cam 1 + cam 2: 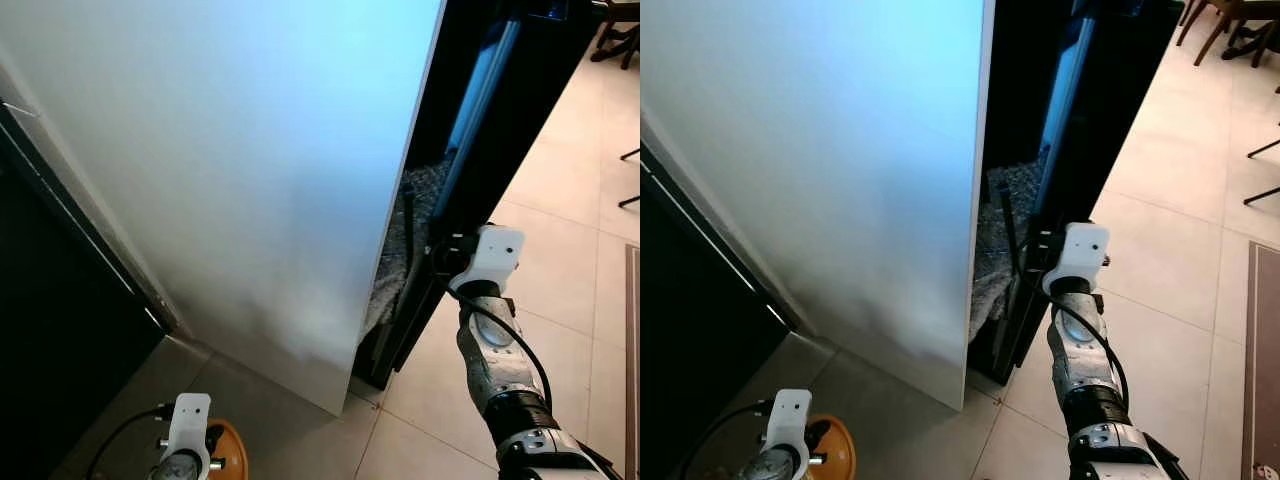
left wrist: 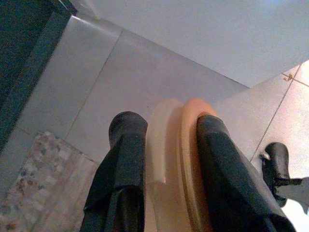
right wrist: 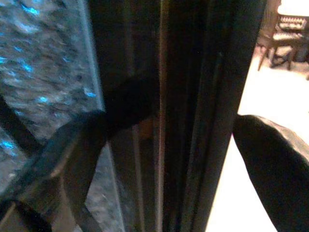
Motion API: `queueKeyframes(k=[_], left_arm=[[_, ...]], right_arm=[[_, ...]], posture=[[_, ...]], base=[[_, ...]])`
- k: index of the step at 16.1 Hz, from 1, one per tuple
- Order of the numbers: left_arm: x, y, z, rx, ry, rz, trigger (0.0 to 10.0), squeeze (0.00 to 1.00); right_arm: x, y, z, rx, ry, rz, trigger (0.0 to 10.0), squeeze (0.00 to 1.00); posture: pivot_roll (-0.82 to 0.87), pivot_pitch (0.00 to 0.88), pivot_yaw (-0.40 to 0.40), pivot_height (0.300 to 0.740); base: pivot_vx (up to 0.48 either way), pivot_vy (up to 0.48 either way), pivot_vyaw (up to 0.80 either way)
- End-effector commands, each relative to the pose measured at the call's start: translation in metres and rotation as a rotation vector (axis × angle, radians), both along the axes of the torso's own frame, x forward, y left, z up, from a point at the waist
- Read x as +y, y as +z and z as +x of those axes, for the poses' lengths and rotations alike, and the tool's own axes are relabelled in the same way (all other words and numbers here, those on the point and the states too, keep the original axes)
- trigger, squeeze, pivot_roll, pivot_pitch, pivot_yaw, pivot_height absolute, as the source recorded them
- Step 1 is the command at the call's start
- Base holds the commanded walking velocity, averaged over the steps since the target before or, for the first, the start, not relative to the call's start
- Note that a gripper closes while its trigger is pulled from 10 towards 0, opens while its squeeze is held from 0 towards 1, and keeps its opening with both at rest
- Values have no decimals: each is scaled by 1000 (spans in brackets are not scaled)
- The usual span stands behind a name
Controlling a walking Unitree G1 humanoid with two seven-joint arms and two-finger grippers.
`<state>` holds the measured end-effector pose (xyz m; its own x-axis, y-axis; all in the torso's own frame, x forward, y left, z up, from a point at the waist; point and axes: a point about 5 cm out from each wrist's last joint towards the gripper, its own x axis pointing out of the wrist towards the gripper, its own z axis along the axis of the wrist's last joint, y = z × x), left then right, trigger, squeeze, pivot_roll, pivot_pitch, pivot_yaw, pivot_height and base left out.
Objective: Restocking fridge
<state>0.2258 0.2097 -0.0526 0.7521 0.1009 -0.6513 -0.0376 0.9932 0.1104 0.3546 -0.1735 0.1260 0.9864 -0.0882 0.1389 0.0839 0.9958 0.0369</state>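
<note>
Right eye view, right claw (image 1: 1038, 262) spread around fridge door (image 1: 1085, 130) edge; left claw (image 2: 166, 145) gripping orange object (image 2: 174, 159)

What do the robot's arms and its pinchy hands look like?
Each arm is silvery metal with dark joint rings. The right arm has a black cable looping along it and ends in a white boxy block. The right gripper and the left gripper each have two long black fingers with rounded tips. The left arm also has a white block with small round holes and a thin black cable.
</note>
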Motion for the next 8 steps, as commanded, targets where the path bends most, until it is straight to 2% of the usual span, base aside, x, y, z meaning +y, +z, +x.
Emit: queueKeyframes(k=[1, 5, 8], left_arm=[[0, -5, -7, 24, -21, 14, 10000, 0], [0, -6, -10, 31, -25, 17, 10000, 0], [-1, -5, -8, 28, -34, 20, 10000, 0]], right_arm=[[-2, -5, -3, 13, -18, 0, 10000, 0], [0, -10, -7, 20, -30, 6, 10000, 0], [-13, -6, -4, 17, -62, -7, 10000, 0]], posture=[[68, 137, -21, 740], [67, 133, -19, 740], [65, 133, -19, 740]], base=[[0, 0, 0], [0, 0, 0], [0, 0, 0]])
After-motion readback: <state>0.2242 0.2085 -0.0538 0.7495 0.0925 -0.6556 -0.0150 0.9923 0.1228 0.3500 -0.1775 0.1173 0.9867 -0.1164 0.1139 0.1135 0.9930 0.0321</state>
